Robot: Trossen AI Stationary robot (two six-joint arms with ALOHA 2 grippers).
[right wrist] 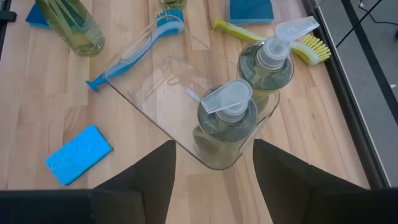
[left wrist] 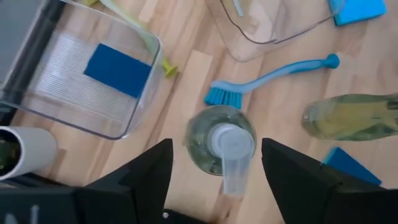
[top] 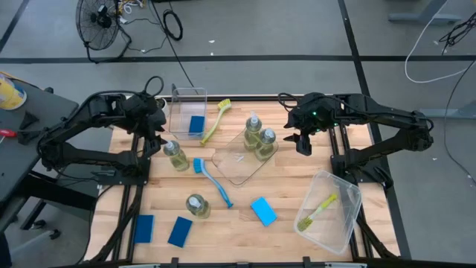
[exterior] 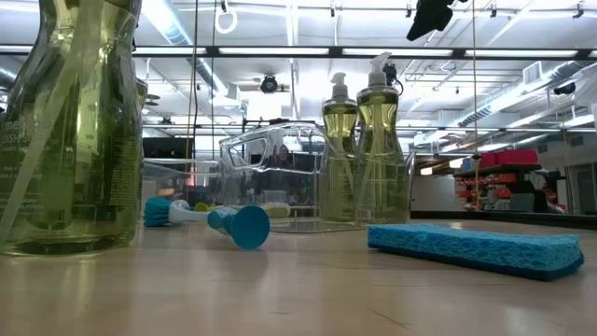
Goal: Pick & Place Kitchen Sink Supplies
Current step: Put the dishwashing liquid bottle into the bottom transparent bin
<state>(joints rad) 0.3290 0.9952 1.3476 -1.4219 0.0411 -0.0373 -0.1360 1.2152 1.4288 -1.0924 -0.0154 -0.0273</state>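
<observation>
arms – matte black, jointed, tubular links | right claw [top: 303, 140] – green LED nearby | claw fingers [left wrist: 143, 177] – flat black wedges

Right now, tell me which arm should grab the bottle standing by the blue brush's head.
Left. The left gripper hovers open directly above that bottle, fingers on either side of its pump. The right gripper hangs beside the two bottles on the tray.

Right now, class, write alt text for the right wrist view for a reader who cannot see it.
The right pincer hangs open beside two pump bottles of yellow-green liquid standing on a clear flat tray. Around them on the wooden table lie a blue sponge, a blue dish brush and a yellow-green brush.
</observation>
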